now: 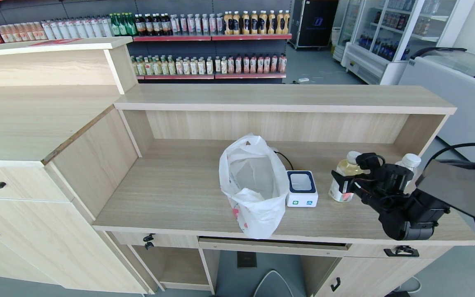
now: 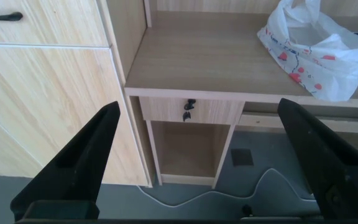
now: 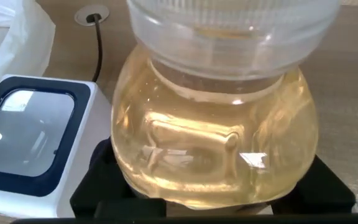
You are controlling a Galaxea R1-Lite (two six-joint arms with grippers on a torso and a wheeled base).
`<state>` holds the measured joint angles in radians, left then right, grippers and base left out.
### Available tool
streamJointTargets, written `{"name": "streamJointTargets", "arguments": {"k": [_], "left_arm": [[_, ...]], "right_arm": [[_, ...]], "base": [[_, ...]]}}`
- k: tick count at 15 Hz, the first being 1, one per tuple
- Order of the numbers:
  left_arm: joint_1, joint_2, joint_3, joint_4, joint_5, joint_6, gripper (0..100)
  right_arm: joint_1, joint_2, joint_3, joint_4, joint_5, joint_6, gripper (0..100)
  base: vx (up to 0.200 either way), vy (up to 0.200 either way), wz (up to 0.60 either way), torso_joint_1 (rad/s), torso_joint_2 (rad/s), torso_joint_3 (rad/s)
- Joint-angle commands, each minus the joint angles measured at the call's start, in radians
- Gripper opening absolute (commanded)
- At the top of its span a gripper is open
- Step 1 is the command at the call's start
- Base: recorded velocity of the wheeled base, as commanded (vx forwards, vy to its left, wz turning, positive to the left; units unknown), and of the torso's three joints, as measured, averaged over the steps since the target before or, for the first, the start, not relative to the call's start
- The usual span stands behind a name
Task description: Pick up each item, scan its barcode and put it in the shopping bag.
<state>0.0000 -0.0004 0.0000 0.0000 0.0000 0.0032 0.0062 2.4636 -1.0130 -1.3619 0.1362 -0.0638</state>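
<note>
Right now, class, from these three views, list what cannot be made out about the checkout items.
1. Second bottle: head view, the right arm hides most of its body.
2. Yellow drink bottle: barcode too small in the head view, unseen from above in the right wrist view.
3. Shopping bag: head view, its own front wall covers its bottom.

We see a light wooden counter (image 1: 171, 194) carrying a white shopping bag (image 1: 254, 185), a scanner (image 1: 302, 188) just beside it, and, farther right, a yellow bottle (image 1: 344, 175) and a second bottle (image 1: 410, 161).
</note>
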Motion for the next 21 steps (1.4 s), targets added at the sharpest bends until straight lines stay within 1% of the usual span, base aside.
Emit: {"name": "streamJointTargets", "arguments": {"k": [1,2,3,4,5,6,7,8,9,10,12,13,18,19,20,21], "left_arm": [[0.0,0.0,0.0,0.0,0.0,0.0,100],[0.0,0.0,0.0,0.0,0.0,0.0,100],[0.0,0.0,0.0,0.0,0.0,0.0,100],[0.0,0.0,0.0,0.0,0.0,0.0,100],[0.0,0.0,0.0,0.0,0.0,0.0,100],[0.0,0.0,0.0,0.0,0.0,0.0,100],[0.0,0.0,0.0,0.0,-0.002,0.0,100],[0.0,0.0,0.0,0.0,-0.002,0.0,100],[0.0,0.0,0.0,0.0,0.0,0.0,100],[0.0,0.0,0.0,0.0,0.0,0.0,100],[0.0,0.0,0.0,0.0,0.0,0.0,100],[0.0,0.0,0.0,0.0,-0.002,0.0,100],[0.0,0.0,0.0,0.0,0.0,0.0,100],[0.0,0.0,0.0,0.0,0.0,0.0,100],[0.0,0.0,0.0,0.0,0.0,0.0,100],[0.0,0.0,0.0,0.0,0.0,0.0,100]], "right_arm": [[-0.029,-0.25,0.109,0.099,0.053,0.079,0],[-0.031,-0.316,0.114,0.141,0.076,0.118,0],[-0.032,-0.502,0.113,0.308,0.135,0.234,0],[-0.034,-0.715,0.109,0.523,0.264,0.371,0],[-0.048,-0.87,0.126,0.649,0.422,0.493,0],[-0.097,-0.989,0.157,0.716,0.592,0.595,0],[-0.132,-1.052,0.191,0.718,0.706,0.644,0],[-0.132,-1.052,0.191,0.718,0.706,0.644,0],[-0.143,-1.158,0.221,0.716,0.833,0.73,0],[-0.132,-1.2,0.221,0.716,0.881,0.776,0],[-0.092,-1.259,0.234,0.716,0.973,0.865,0],[-0.074,-1.278,0.238,0.716,0.999,0.875,0],[0.066,-1.356,0.275,0.708,1.002,0.869,0],[0.086,-1.359,0.281,0.696,1.001,0.865,0],[0.129,-1.361,0.298,0.659,0.997,0.851,0],[0.146,-1.348,0.303,0.63,0.994,0.832,0]], "base": [[0.0,0.0,0.0,0.0,0.0,0.0],[0.0,0.0,0.0,0.0,0.0,0.0],[0.0,0.0,0.0,0.0,0.0,0.0],[0.0,0.0,0.0,0.0,0.0,0.0],[0.0,0.0,0.0,0.0,0.0,0.0],[0.0,0.0,0.0,0.0,0.0,0.0],[0.0,0.0,0.0,0.0,0.0,0.0],[0.0,0.0,0.0,0.0,0.0,0.0],[0.0,0.0,0.0,0.0,0.0,0.0],[0.0,0.0,0.0,0.0,0.0,0.0],[0.0,0.0,0.0,0.0,0.0,0.0],[0.0,0.0,0.0,0.0,0.0,0.0],[0.0,0.0,0.0,0.0,0.0,0.0],[0.0,0.0,0.0,0.0,0.0,0.0],[0.0,0.0,0.0,0.0,0.0,0.0],[0.0,0.0,0.0,0.0,0.0,0.0]]}}
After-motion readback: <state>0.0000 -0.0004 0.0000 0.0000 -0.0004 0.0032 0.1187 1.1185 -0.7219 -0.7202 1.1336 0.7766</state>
